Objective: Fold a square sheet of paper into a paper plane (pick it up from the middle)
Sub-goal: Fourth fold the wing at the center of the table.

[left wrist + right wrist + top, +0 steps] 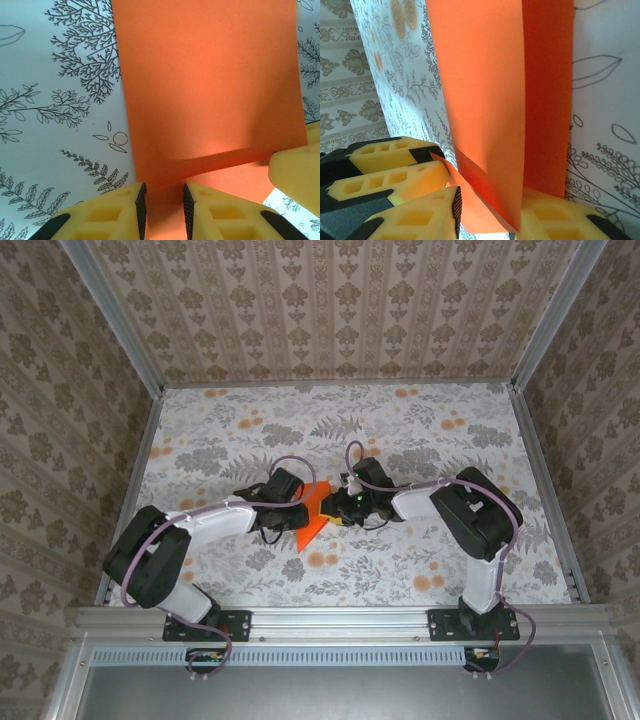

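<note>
Centrally on the counter, the square sheet of paper, partly folded, sits between both tools. Left tool is nearly pressed together with orange showing in the slit; I cannot tell if it pinches. Right tool is spread astride a raised flap; both wrist views cut off the sheet's far end.

My left gripper and right gripper crowd tip to tip mid-table, the square sheet of paper wedged between them, so nothing passes there. The sheet fills the narrow slot between my left jaws and crosses my right's wider gap. Beyond us the table lies open; walls hem three sides.
</note>
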Controlling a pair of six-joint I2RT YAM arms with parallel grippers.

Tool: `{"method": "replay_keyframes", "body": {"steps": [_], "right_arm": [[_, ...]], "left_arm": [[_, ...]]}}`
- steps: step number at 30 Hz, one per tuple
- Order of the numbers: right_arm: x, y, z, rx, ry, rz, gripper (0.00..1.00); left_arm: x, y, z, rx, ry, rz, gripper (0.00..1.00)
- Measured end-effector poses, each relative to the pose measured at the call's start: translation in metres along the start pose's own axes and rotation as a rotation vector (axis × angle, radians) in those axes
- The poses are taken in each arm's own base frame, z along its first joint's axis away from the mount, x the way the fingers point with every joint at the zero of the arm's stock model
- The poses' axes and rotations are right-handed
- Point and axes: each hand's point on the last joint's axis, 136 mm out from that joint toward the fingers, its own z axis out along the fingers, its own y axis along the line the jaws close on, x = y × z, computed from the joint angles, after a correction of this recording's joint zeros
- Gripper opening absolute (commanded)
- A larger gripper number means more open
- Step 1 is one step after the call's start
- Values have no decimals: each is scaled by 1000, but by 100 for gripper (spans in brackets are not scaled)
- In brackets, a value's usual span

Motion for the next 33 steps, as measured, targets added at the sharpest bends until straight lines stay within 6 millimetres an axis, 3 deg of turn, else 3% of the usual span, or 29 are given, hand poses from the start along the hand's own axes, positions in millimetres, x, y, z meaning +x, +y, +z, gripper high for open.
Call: {"method": "replay_keyframes", "body": {"steps": [13, 22, 25, 28, 33], "right_arm": [[-8, 12, 3, -65, -25, 31, 26], [-6, 6, 8, -56, -12, 51, 5], [-4, -1, 5, -15, -19, 49, 1], [-7, 0, -8, 35, -50, 25, 0], [-19, 21, -45, 104, -158, -55, 0]], "left_arm": [[-2, 4, 0, -7, -3, -17, 29], [-5, 7, -1, -12, -6, -30, 34], [-6, 8, -5, -12, -10, -32, 38], [-11, 5, -17, 5, -39, -20, 51], [-23, -5, -42, 47, -114, 26, 69]]}}
